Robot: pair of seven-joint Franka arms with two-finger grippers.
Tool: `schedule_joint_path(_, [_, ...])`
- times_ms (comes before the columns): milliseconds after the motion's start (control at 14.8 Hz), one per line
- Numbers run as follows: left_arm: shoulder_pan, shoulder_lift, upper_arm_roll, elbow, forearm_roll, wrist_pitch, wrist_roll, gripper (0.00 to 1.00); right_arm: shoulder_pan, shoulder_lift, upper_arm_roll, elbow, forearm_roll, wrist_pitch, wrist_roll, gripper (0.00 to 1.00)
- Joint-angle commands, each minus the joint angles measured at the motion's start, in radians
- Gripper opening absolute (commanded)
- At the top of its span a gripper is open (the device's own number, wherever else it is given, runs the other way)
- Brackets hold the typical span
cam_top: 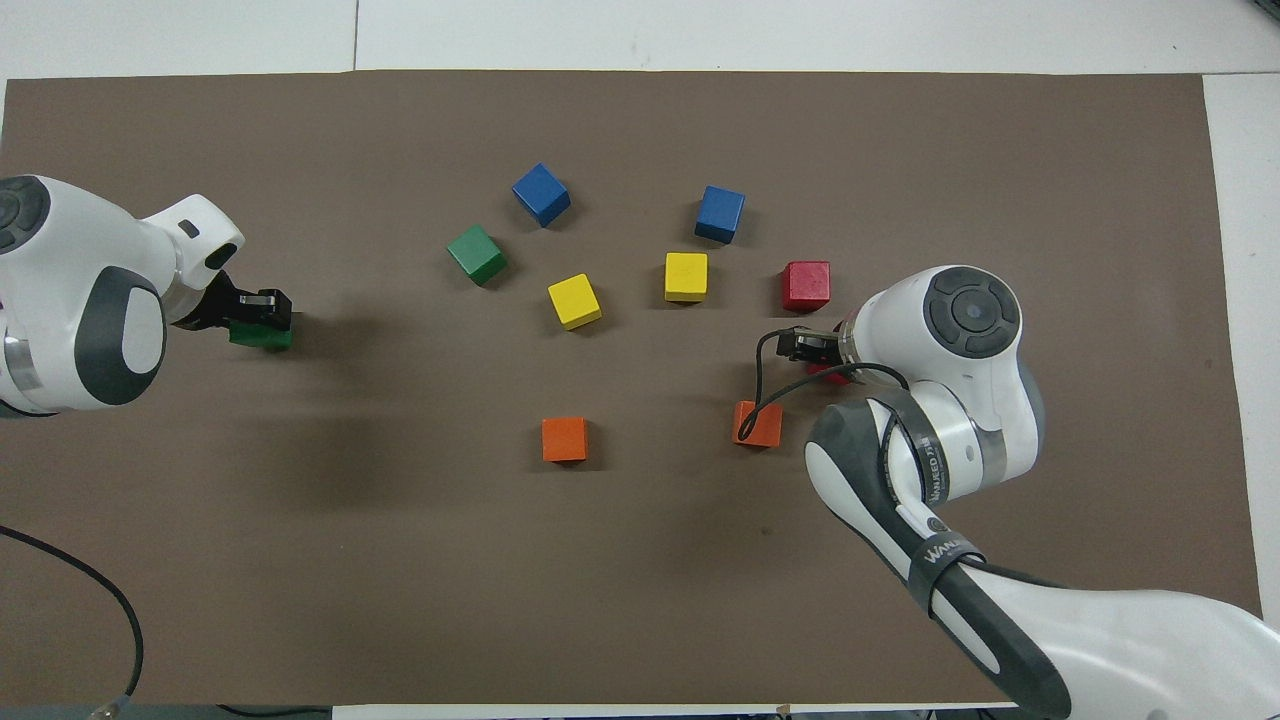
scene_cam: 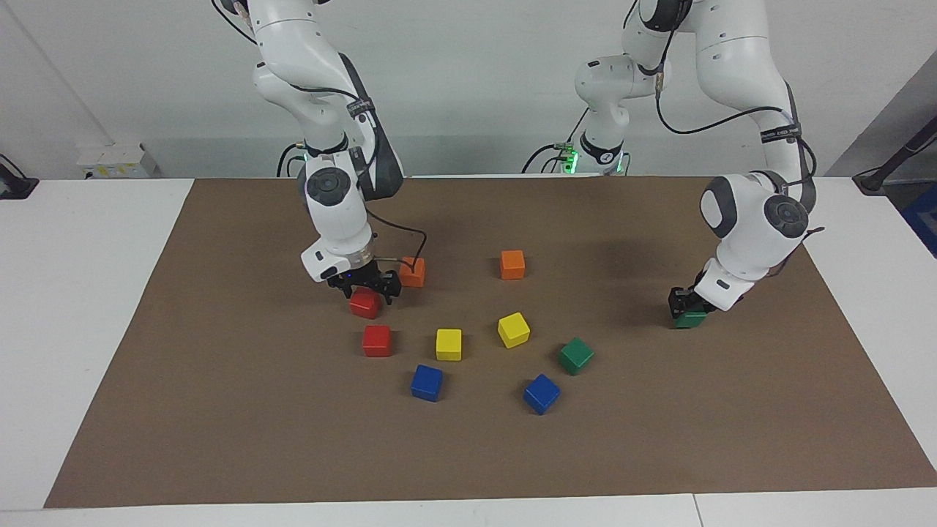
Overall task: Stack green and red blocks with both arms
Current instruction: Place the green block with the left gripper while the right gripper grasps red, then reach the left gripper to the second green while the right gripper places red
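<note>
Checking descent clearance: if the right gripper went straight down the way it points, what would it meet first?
The red block directly under the right gripper, whose open jaws sit either side of the block's top. The orange block beside it looks out of line, though depth is hard to judge.

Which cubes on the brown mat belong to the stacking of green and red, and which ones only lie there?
Belong to the job:
- green cube at the left gripper
- free green cube
- red cube under the right gripper
- free red cube

Only lying there:
- two orange cubes
- two yellow cubes
- two blue cubes
</note>
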Motion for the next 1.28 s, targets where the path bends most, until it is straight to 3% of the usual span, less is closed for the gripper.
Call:
schedule_joint_path(0, [0.003,-0.001,0.000,-0.006,0.015,0.002,-0.051,0.00,-0.006,-0.001,0.002,-0.012,0.011,0.024,0.016,1.00])
schedule_joint_path(404, [0.002,-0.005,0.000,-0.029,0.015,0.024,-0.054,0.03,-0.028,-0.001,0.002,-0.015,0.011,0.023,-0.039,1.00])
schedule_joint_path(472, [0.002,-0.007,0.000,-0.029,0.015,0.024,-0.054,0.29,-0.032,-0.001,0.002,-0.020,0.010,0.023,-0.042,1.00])
schedule_joint_path(539, [0.002,-0.007,0.000,-0.029,0.015,0.024,-0.054,0.80,-0.032,-0.003,0.002,-0.022,0.011,0.023,-0.042,1.00])
schedule_joint_path(606, [0.002,-0.007,0.000,-0.027,0.016,0.022,-0.051,1.00,-0.032,-0.003,0.002,-0.023,0.011,0.023,-0.041,1.00])
schedule_joint_path(741, [-0.002,-0.007,0.000,-0.017,0.016,0.018,-0.049,1.00,-0.032,-0.004,0.002,-0.026,0.011,0.024,-0.041,0.96])
schedule_joint_path(808, [-0.003,-0.008,0.000,-0.001,0.016,0.007,-0.051,1.00,-0.033,-0.006,0.002,-0.026,0.011,0.023,-0.044,0.82])
schedule_joint_path(876, [-0.002,-0.013,0.000,0.015,0.016,-0.013,-0.052,1.00,-0.032,-0.009,0.002,-0.032,0.011,0.018,-0.044,0.57])
schedule_joint_path(943, [-0.003,-0.017,0.000,0.049,0.016,-0.045,-0.054,1.00,-0.030,-0.010,0.002,-0.032,0.011,0.010,-0.041,0.24])
schedule_joint_path(1010, [-0.008,-0.014,-0.001,0.096,0.015,-0.097,-0.068,1.00,-0.029,-0.010,0.002,-0.032,0.011,0.004,-0.041,0.02])
schedule_joint_path(1212, [-0.073,0.006,-0.004,0.207,0.010,-0.171,-0.210,1.00,-0.019,-0.007,0.002,-0.020,0.002,0.003,-0.044,0.00])
